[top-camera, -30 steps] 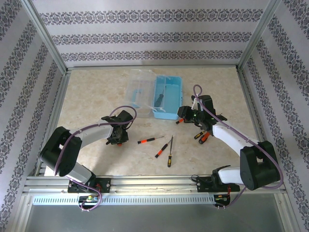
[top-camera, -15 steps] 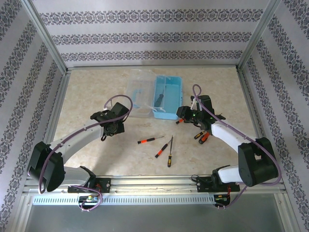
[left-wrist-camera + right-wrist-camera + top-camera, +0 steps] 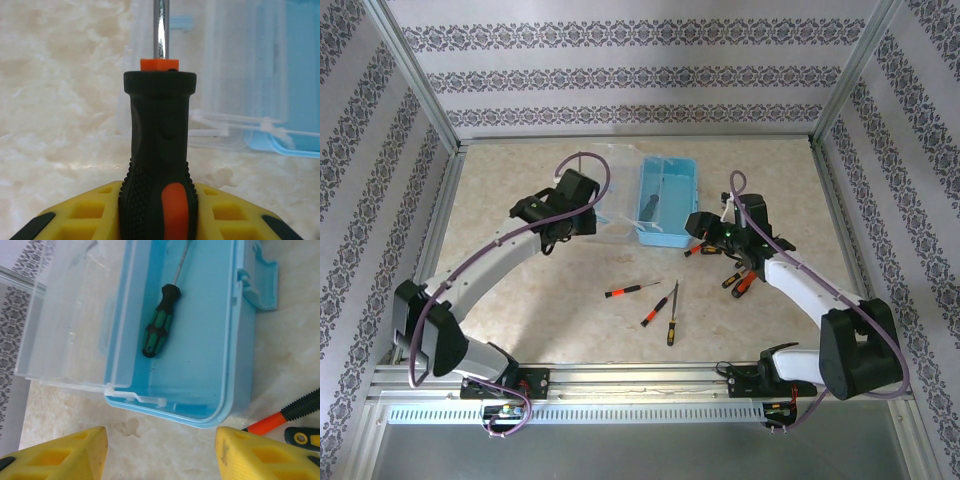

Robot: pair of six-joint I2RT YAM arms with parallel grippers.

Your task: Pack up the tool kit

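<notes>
The tool kit is a blue box (image 3: 672,176) with its clear lid (image 3: 607,188) swung open to the left. A green-and-black screwdriver (image 3: 159,322) lies inside the box (image 3: 239,355). My left gripper (image 3: 568,212) hangs over the lid's near-left corner, shut on a black-and-orange screwdriver (image 3: 160,150) whose steel shaft (image 3: 161,25) points toward the lid (image 3: 240,75). My right gripper (image 3: 160,452) stands open with nothing between its yellow fingers (image 3: 75,452), just in front of the box's near right corner (image 3: 705,230).
Three screwdrivers lie loose in the middle of the table (image 3: 631,289), (image 3: 660,304), (image 3: 672,325). More orange-and-black ones sit under my right arm (image 3: 740,283), one beside the box's corner (image 3: 285,417). Patterned walls and metal posts ring the table.
My left arm has carried the black-and-orange screwdriver away from the near-left table toward the open lid. My right gripper's jaws have spread wider, staying near the box's corner.
</notes>
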